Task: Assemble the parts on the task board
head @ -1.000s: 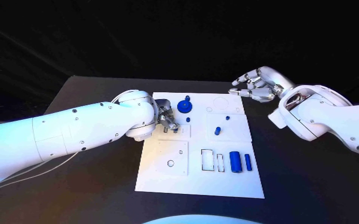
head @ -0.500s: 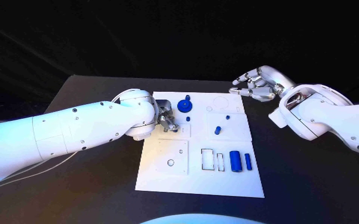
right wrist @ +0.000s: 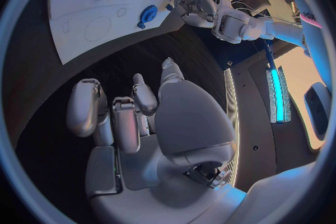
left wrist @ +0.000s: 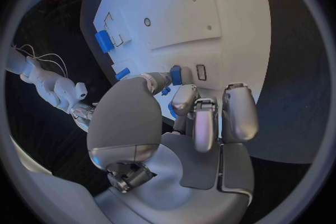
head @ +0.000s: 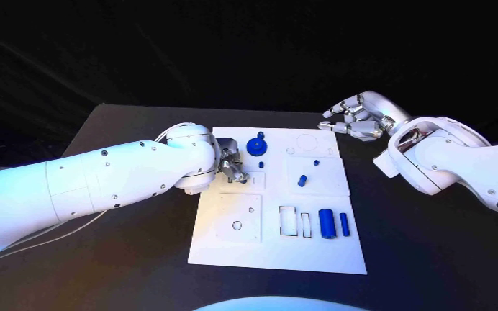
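The tabletop (head: 124, 253) reads as matt black, no glare anywhere on it. On it, the task board (head: 272, 253) looks like a flat, smooth white plate with a faint sheen and thin dark outlines printed or cut in. The blue parts, like the cylinder (head: 326, 223) at the board's 4 o'clock, look like smooth plastic, softly glossy. The left arm (head: 103, 181) is glossy white shell, catching light along its curve. The left hand (left wrist: 182, 129) shows brushed silver metal with smooth grey pads; the right hand (right wrist: 140, 117) has the same satin-silver finish.
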